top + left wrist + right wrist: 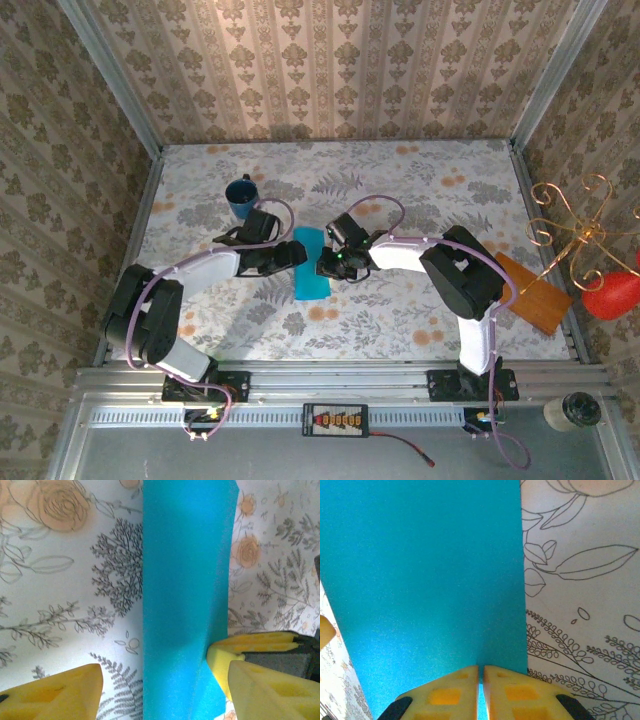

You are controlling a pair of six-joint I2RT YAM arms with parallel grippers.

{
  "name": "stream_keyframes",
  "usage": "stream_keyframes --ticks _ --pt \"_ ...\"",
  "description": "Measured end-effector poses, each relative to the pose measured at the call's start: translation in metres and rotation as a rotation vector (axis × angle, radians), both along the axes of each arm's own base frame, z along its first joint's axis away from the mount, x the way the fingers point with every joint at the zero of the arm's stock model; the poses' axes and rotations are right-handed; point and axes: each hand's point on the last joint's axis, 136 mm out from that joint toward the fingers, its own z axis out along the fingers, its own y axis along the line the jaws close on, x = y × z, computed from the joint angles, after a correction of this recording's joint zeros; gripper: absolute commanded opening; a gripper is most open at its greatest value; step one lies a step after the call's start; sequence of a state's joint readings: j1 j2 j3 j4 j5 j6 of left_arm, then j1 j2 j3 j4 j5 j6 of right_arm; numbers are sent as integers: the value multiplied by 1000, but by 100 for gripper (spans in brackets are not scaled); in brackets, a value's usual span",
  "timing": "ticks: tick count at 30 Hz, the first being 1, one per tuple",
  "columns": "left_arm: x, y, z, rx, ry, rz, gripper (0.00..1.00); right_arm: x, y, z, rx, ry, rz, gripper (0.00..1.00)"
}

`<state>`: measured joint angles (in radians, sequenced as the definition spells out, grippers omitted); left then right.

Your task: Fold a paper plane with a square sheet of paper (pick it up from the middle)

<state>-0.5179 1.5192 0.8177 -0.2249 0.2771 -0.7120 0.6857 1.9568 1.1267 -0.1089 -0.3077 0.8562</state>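
The square sheet of paper [310, 265] is a turquoise strip folded lengthwise, lying on the flowered tablecloth between the two arms. My left gripper [291, 256] is over its left side, open; in the left wrist view its yellow fingers [55, 695] straddle the paper [185, 590] without touching it. My right gripper [329, 266] comes in from the right, its jaws pressed together at the paper's edge [420, 580], and a sliver of blue shows in the slit [481, 670]. Its fingertips [225, 652] meet the paper where it bends upward.
A dark blue mug [240, 195] stands behind the left gripper. An orange-brown board [532, 292] lies at the table's right edge beside a gold wire stand [575, 225] with a red ornament [612, 295]. Metal rails and patterned walls close in the table.
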Motion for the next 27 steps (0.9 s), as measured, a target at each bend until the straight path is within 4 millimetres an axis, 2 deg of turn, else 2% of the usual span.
stream_keyframes --ticks 6,12,17,20,24,27 --pt "-1 -13 -2 50 35 -28 70 0 0 0 3 7 -11 15" --pt "-8 -15 -25 108 95 -17 67 0 0 0 14 10 -28 15" --pt "-8 -12 -32 157 113 -9 60 1 0 2 26 2 -33 17" --pt "-9 -10 -35 182 111 -15 54 1 -3 5 35 0 -36 22" --pt "-9 -7 -37 199 103 -27 45 6 -21 19 46 -15 -63 25" --pt "-9 -4 -40 219 90 -42 40 17 -30 46 78 -70 -85 25"
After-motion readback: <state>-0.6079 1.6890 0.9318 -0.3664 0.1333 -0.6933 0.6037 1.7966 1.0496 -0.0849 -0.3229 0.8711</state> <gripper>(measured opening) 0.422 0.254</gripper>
